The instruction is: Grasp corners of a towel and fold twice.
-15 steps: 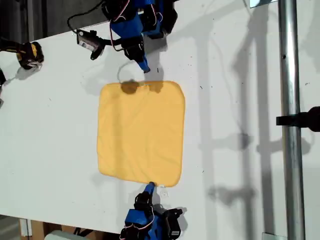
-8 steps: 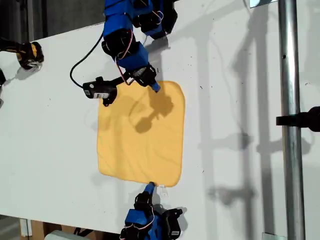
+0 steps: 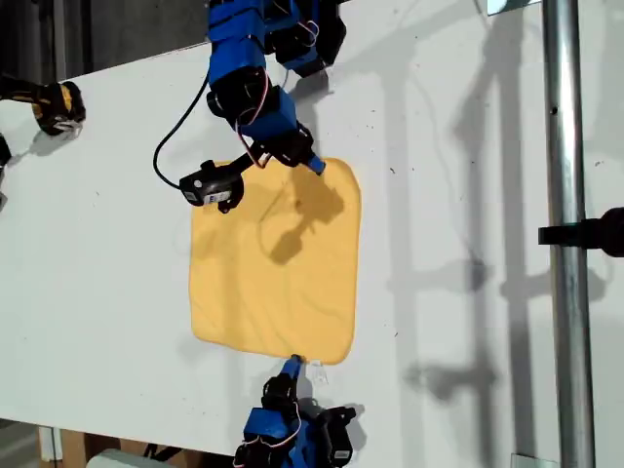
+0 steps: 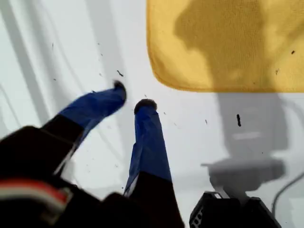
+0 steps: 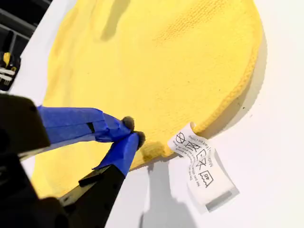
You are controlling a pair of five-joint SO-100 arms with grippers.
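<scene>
My first gripper [image 4: 130, 97] hangs slightly parted above the table [image 4: 57, 57] beside a towel [image 4: 228, 42] corner. My second gripper [image 5: 130, 135] looks pinched together at the towel's edge, perhaps nipping it.

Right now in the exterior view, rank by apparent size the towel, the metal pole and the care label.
1. towel, largest
2. metal pole, long but thin
3. care label, tiny

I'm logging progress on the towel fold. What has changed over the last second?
My first claw swung toward the exterior view's right and lower, and now hangs open by a corner of the plain yellow-orange soft towel. Nothing was visibly gripped or released. My second claw stayed at the towel's edge beside the white care label; the towel lies flat as before.
</scene>
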